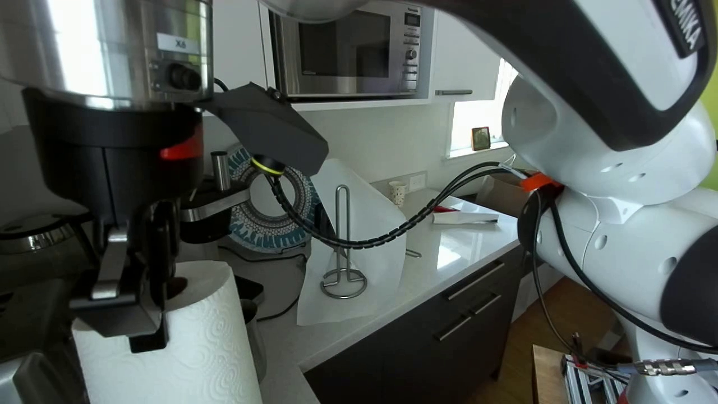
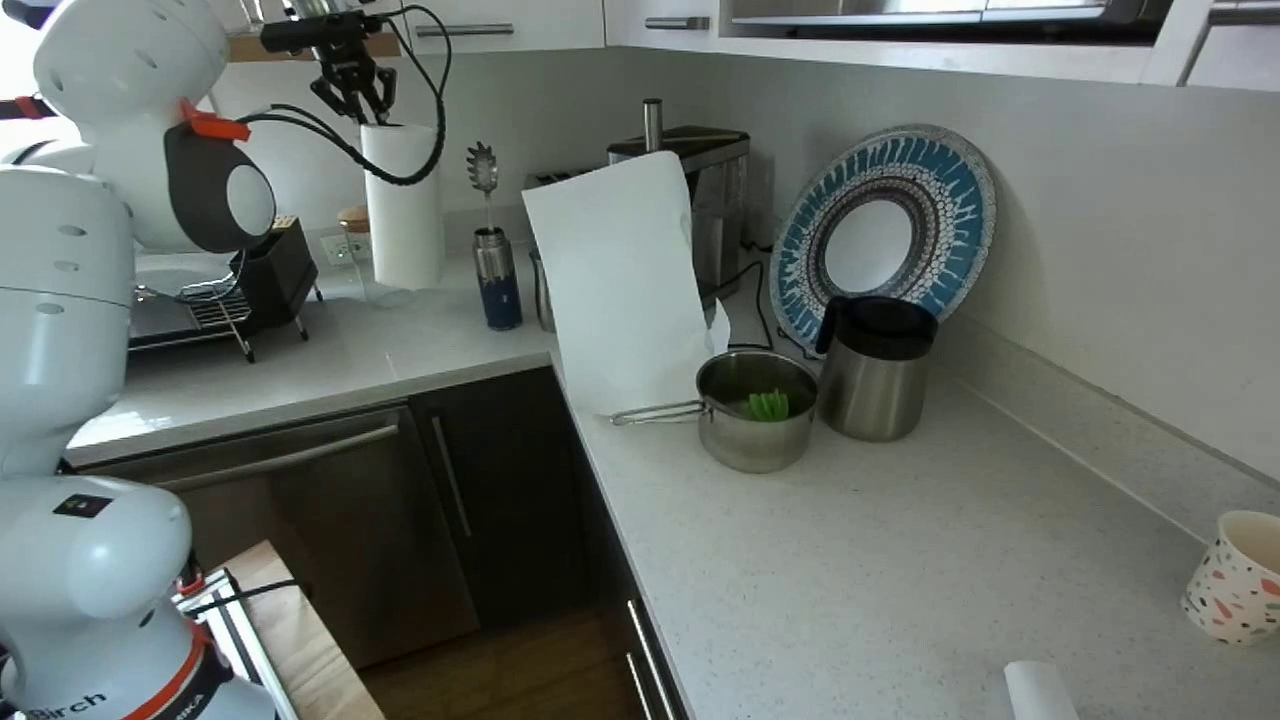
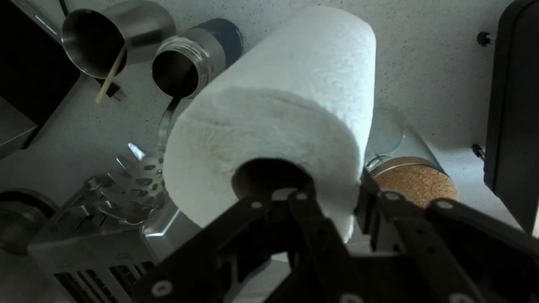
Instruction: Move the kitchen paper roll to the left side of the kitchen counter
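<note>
Placing step, by my reading: claw (image 3: 332,194) pinching the wall of the paper roll (image 2: 405,222), which is near the bottle (image 2: 498,285) over the counter (image 2: 850,560), base contact unclear; next, lower gently till seated, let go, withdraw straight up.

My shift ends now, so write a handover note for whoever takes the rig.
Tool: shut on the wall of the kitchen paper roll, one finger in its core, one outside.
Roll: roughly upright beside the blue-and-steel bottle in an exterior view; whether its base touches the kitchen counter, I can't tell.
Done: roll gripped.
To do: take it to the counter's left side, set it down, release.
</note>
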